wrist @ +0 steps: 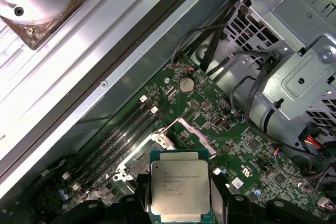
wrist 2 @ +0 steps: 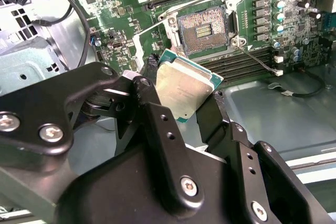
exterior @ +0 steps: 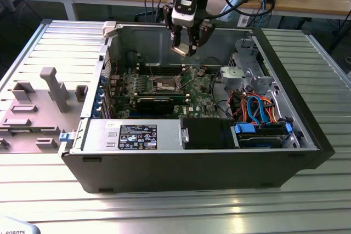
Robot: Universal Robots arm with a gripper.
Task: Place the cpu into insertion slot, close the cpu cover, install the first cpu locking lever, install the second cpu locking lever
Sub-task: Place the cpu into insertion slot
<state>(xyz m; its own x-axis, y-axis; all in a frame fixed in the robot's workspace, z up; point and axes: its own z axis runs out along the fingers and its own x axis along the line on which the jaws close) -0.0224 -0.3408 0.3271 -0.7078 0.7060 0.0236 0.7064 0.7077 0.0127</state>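
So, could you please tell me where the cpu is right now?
In the second wrist view the cpu is gripped by the pincer, held above the green motherboard and not yet in the open insertion slot.

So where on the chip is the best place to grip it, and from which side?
Pinch the chip by two opposite thin edges, coming from above its flat metal top, as the end effector holds it now. It is a thin flat square, and that grip leaves its underside free to face the open socket.
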